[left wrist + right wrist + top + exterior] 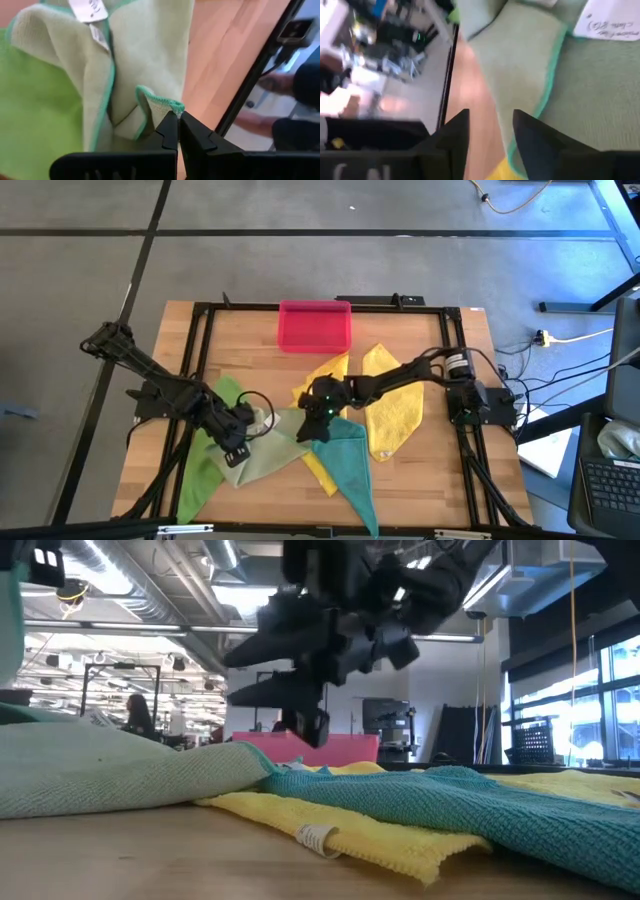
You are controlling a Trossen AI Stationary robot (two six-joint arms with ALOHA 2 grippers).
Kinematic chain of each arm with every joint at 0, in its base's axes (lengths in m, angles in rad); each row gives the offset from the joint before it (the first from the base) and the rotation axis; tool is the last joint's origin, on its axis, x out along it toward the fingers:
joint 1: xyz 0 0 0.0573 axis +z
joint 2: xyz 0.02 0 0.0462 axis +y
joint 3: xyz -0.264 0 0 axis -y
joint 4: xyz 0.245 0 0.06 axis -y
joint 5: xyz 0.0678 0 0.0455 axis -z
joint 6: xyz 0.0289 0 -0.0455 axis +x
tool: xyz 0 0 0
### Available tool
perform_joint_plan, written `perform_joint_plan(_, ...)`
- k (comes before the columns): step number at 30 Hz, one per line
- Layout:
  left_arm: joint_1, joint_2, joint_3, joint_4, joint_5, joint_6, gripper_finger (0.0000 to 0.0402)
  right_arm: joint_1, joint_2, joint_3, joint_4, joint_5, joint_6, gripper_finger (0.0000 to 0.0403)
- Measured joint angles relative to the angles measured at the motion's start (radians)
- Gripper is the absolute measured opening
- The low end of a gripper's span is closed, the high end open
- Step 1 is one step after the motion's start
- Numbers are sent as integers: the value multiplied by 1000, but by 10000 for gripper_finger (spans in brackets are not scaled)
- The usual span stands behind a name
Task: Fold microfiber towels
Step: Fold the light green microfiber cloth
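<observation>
- The left gripper [237, 448] has its fingers pinched shut on a hemmed corner of the pale olive towel [145, 50], probably to lift it for a fold.
- The right gripper [312, 430] hovers part-open, holding nothing, over the edge of that towel near the teal towel [350, 460].
- The yellow towels [390, 410] wait spread beside the pink tray [314, 325].

Overhead, table-level and two close wrist cameras, all sharing the pale olive towel [262, 455]
</observation>
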State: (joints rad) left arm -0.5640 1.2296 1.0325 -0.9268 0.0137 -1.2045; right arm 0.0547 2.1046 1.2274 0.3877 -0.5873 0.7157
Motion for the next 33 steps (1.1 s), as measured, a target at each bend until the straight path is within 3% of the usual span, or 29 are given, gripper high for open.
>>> perform_joint_plan(4,0,0,0,37,-8,-14,0,0,43,25,45,66,97,196)
perform_joint_plan(9,0,-12,-1,38,8,-17,0,0,106,166,20,64,71,218)
perform_joint_plan(18,0,-85,-1,37,-1,-41,0,-5,283,463,-330,58,-11,203)
perform_joint_plan(33,-60,-119,-1,-29,-60,6,0,-48,289,494,-383,-7,-42,202)
